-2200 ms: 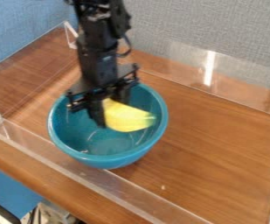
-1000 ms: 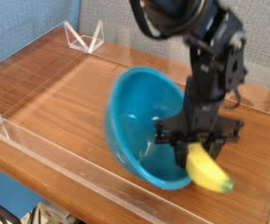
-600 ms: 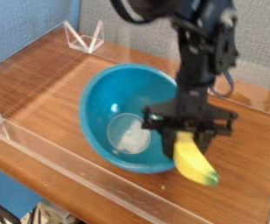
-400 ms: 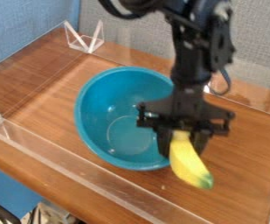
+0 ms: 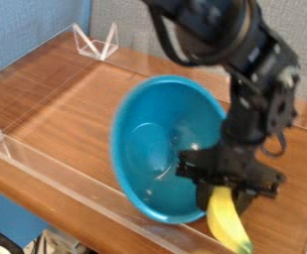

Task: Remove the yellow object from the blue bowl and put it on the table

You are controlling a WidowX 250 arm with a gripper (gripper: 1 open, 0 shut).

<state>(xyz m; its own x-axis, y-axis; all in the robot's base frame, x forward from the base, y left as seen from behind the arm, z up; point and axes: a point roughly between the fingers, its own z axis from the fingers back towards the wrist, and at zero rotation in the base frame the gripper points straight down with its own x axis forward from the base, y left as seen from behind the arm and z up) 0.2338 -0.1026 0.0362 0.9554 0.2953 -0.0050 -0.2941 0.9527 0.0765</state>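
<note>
The blue bowl (image 5: pixel 163 149) is tipped steeply on its side, its opening facing right, its right rim against my arm. My gripper (image 5: pixel 228 189) points down just right of that rim and is shut on the yellow object (image 5: pixel 225 224). This curved, banana-shaped piece hangs below the fingers, outside the bowl, with its greenish tip low near the table (image 5: pixel 63 99) by the front wall. Whether the tip touches the wood I cannot tell. The bowl's inside holds nothing.
Low clear acrylic walls border the tabletop, one along the front (image 5: pixel 76 193) and one at the back right (image 5: pixel 255 74). A small clear triangular stand (image 5: pixel 96 42) sits at the back left corner. The dark arm (image 5: pixel 235 60) reaches in from above.
My gripper has carried the yellow object toward the front right, lower and nearer the front wall. The bowl has tipped up more steeply. The wrist has rolled a little.
</note>
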